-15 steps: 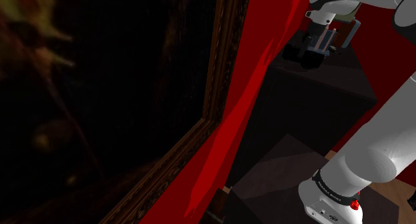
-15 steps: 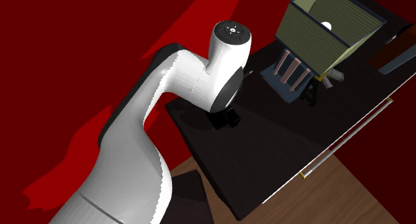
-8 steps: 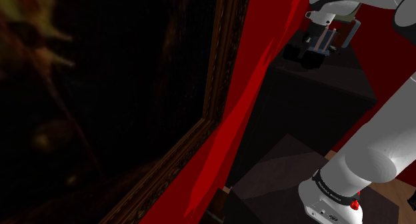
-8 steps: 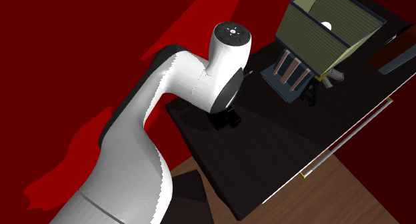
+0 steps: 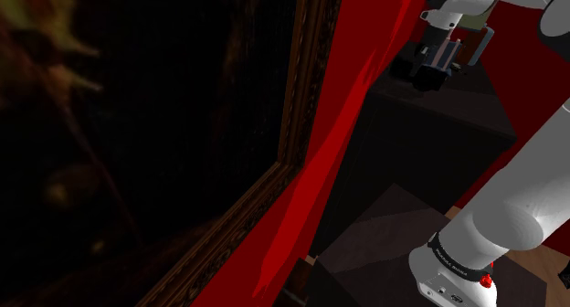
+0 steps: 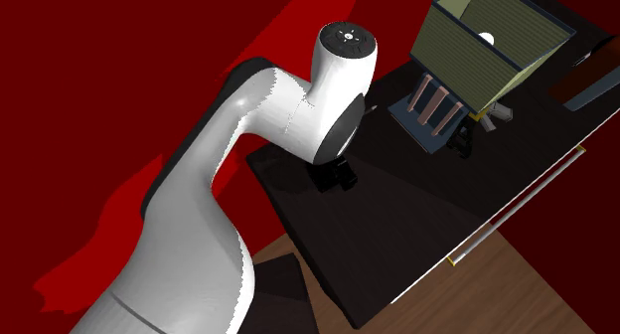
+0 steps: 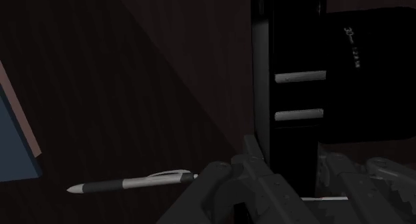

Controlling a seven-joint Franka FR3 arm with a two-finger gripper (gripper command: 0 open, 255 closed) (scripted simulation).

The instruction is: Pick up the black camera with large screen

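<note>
Black camera lens bears illegible white lettering

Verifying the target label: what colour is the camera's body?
Black, with two grey bars on it; the camera shows best in the wrist view.

Noting white arm rising from lower left, bending at dark-capped elbow over dark tabletop. Seeing black camera just under elbow, partly hidden. Logging olive box on blue base standing upper right; thin rod lying along tabletop edge. Recording red wall behind, wood floor below.
</note>
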